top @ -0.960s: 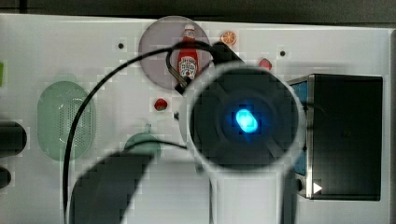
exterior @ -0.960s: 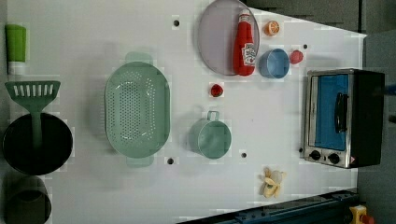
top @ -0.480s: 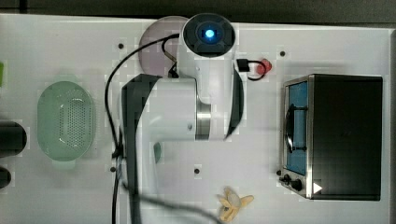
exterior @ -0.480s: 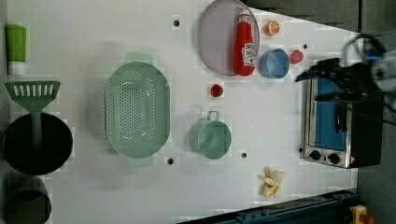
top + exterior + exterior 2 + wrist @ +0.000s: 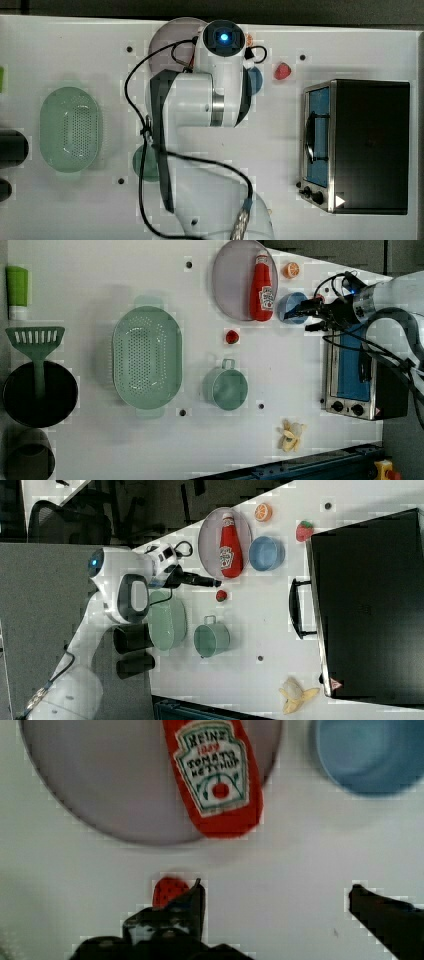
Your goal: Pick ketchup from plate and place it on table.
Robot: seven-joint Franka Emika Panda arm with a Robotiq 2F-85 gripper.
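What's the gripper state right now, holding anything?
Gripper: open, holding nothing. The ketchup lies on the plate, apart from the fingers.

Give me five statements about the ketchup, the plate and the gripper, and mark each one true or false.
1. The ketchup lies on its side on the plate. True.
2. The gripper is shut on the ketchup. False: its fingers stand wide open with nothing between them, short of the bottle.
3. A blue bowl sits on the table beside the plate. True.
4. The ketchup's base hangs over the plate's rim. True, as the wrist view shows.
5. The green mug stands on the plate. False: it stands on the table, apart from the plate.
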